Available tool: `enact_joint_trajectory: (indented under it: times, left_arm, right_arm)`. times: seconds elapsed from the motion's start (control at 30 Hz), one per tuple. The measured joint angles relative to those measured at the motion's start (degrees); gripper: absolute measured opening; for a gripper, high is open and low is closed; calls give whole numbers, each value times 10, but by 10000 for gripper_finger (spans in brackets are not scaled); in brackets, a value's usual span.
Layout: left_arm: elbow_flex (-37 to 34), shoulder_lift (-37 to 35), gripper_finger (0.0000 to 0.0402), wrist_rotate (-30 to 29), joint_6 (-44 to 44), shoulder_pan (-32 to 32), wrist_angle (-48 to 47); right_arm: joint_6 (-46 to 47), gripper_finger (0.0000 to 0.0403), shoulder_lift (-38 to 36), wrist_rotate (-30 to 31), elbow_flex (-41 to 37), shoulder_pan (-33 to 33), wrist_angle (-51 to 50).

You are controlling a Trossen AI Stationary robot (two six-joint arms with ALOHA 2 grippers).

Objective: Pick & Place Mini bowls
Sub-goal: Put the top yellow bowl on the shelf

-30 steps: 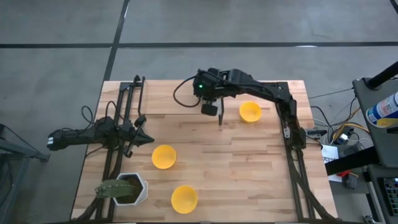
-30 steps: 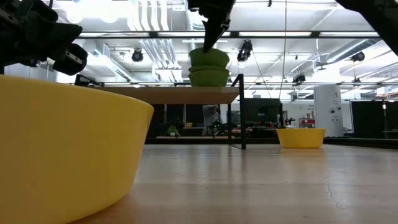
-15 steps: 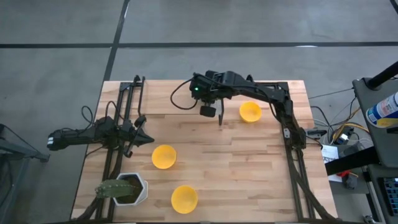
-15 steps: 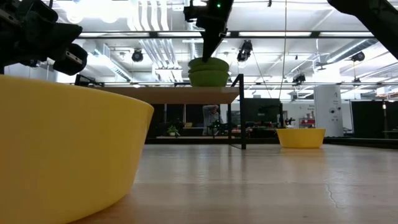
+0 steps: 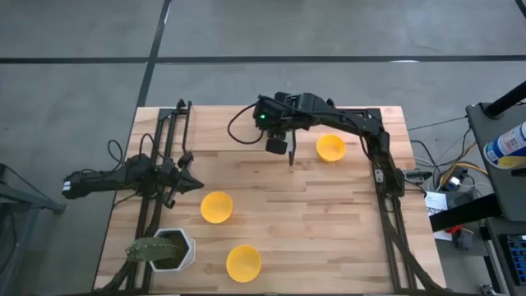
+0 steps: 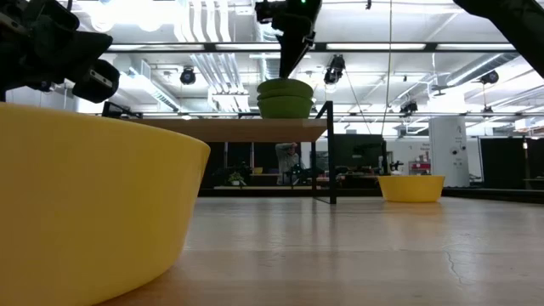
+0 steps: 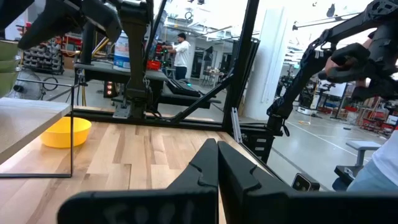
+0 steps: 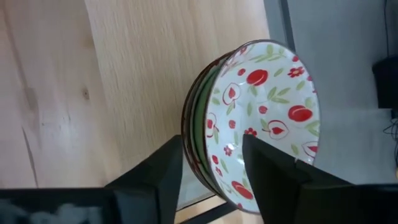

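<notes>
Two nested mini bowls [image 8: 261, 118], white with red speckles inside and green outside [image 6: 285, 95], stand on a raised shelf [image 6: 229, 129] at the table's far middle. My right gripper [image 8: 212, 140] is open above them and points down [image 6: 287, 64]. Its fingers straddle the top bowl's rim, one inside and one outside. Three yellow mini bowls rest on the table: one far right [image 5: 330, 148], one in the middle [image 5: 217, 207], one near the front [image 5: 244, 262]. My left gripper [image 5: 196, 185] waits shut at the left [image 7: 217, 168]. My right gripper has its fingers on either side of the top bowl's rim [image 8: 198, 146], coming from above. I cannot tell whether either finger touches the rim. The bowl sits nested in the lower one, on the shelf.
A white hexagonal pot with a green cactus [image 5: 164, 249] stands at the near left corner. Dark arm frames run along both sides of the table [image 5: 386, 189]. Bare wood lies between the yellow bowls.
The top speckled bowl, raised above the lower one a second ago, has come down and now nests in it. My right gripper went down with it over the shelf.
</notes>
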Motion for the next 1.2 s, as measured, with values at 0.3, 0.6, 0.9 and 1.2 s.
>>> enact_joint_trajectory:
  times: [0.3, 0.6, 0.9, 1.2]
  left_arm:
    - [0, 0, 0, 0, 0, 0, 0]
    - [0, 0, 0, 0, 0, 0, 0]
    - [0, 1, 0, 0, 0, 0, 0]
    - [0, 1, 0, 0, 0, 0, 0]
  right_arm:
    - [46, 182, -50, -2, 0, 6, -22]
    - [145, 182, -122, -90, -16, 7, -106]
    - [166, 182, -240, -166, -203, 10, -107]
    - [162, 182, -351, -165, -506, 10, 17]
